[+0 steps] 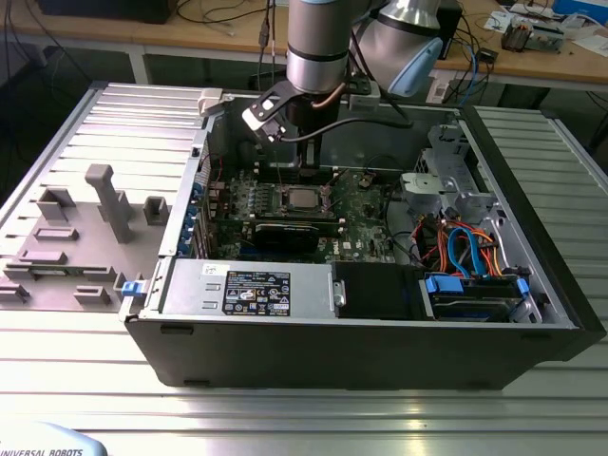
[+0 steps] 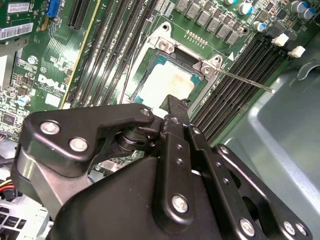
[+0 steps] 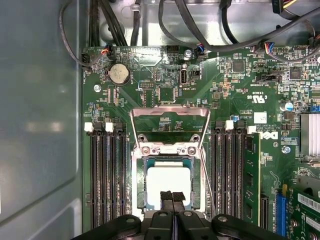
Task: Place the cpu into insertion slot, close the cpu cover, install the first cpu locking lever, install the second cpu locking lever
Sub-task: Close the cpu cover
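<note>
In the exterior view, the tool (image 1: pixel 302 171) hung just above the insertion slot (image 1: pixel 281 198). In the second wrist view, the cpu (image 2: pixel 172 82) lay flat inside the slot. In the first wrist view, the tool's fingers (image 3: pixel 166 197) were pressed together over the slot's edge, and the cpu cover (image 3: pixel 169 109) stood open beside the slot.

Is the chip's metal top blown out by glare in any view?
First wrist view: the flat square silver-topped cpu is washed out to near white. Second wrist view: also bright, pale glare across its top. Exterior view: it looks dull grey, no glare.
</note>
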`<state>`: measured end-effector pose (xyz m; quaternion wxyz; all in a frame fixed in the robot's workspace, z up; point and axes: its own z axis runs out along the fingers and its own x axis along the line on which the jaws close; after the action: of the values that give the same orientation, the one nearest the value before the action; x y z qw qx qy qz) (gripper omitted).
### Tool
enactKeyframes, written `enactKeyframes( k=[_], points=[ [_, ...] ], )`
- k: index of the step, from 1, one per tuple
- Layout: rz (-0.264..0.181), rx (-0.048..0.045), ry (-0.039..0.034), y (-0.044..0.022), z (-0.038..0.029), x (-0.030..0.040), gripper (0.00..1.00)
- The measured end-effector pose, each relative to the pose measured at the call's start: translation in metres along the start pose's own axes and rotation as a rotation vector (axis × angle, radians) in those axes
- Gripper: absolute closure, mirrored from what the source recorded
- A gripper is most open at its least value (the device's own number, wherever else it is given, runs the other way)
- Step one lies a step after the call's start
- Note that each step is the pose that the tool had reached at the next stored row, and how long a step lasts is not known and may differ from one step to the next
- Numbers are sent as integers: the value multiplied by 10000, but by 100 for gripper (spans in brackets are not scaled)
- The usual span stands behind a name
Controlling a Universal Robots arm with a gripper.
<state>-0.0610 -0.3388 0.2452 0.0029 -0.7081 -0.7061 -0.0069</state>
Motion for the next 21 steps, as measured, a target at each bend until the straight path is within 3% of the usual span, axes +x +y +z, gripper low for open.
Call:
enactKeyframes(
  k=[10, 16, 21],
  points=[
    [-1, 0, 0, 1, -15, 0, 89],
    [1, -1, 1, 38, -15, 0, 89],
    [0, 0, 0, 38, -60, 1, 89]
  ],
)
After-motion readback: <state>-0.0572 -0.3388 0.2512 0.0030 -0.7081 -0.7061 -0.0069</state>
